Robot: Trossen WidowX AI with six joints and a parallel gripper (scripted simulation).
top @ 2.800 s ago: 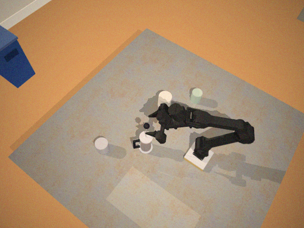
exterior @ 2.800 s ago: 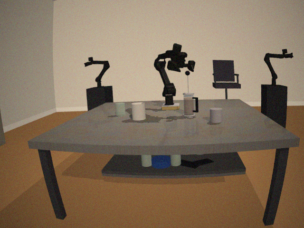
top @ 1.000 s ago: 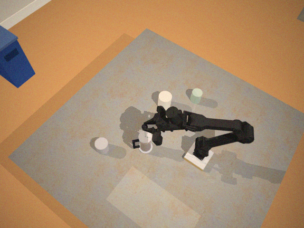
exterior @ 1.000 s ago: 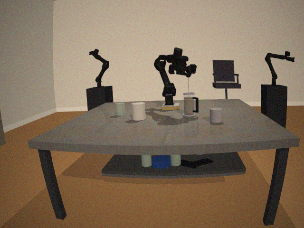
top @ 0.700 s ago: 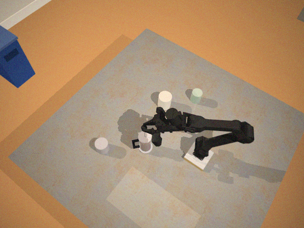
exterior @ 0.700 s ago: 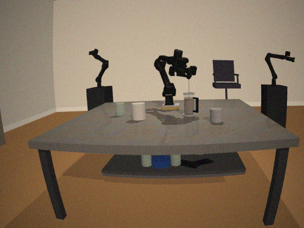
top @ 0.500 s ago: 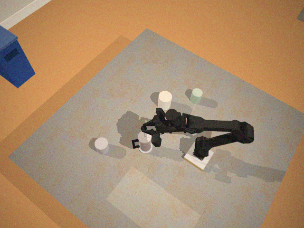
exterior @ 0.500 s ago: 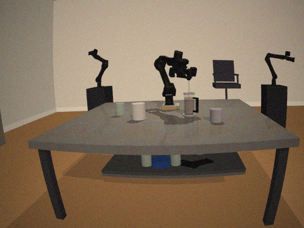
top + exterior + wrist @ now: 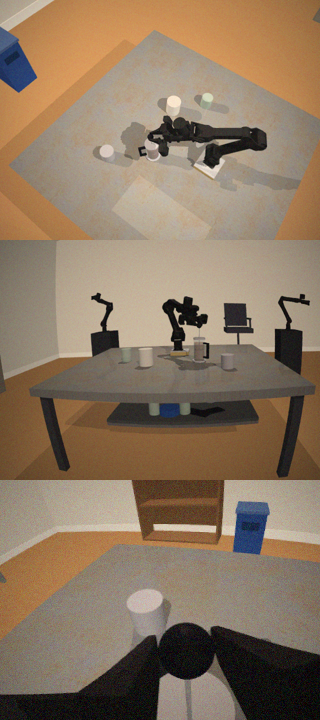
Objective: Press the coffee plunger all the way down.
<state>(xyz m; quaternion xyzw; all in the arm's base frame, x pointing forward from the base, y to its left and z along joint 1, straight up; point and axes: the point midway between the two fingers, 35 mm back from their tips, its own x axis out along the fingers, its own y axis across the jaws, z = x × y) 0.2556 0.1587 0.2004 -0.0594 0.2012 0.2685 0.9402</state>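
The coffee press [image 9: 152,152] [image 9: 199,351] stands upright on the table, its black handle [image 9: 140,151] [image 9: 207,350] at its side. Its pale lid [image 9: 202,700] shows below the knob in the wrist view. The round black plunger knob [image 9: 186,652] is high above the lid, with a long stretch of thin rod [image 9: 199,332] showing between them. My gripper [image 9: 150,136] [image 9: 199,324] [image 9: 184,639] is shut on the knob, one finger on each side of it. The fingers are above the press and clear of its lid. Fine contact is too dark to make out.
A lilac cup [image 9: 106,151] [image 9: 227,361] [image 9: 145,611] stands on the handle side of the press. A cream cup [image 9: 173,105] [image 9: 146,357] and a green cup [image 9: 206,101] [image 9: 126,355] stand on the other side, on the table [image 9: 124,85] [image 9: 170,396] [image 9: 95,595].
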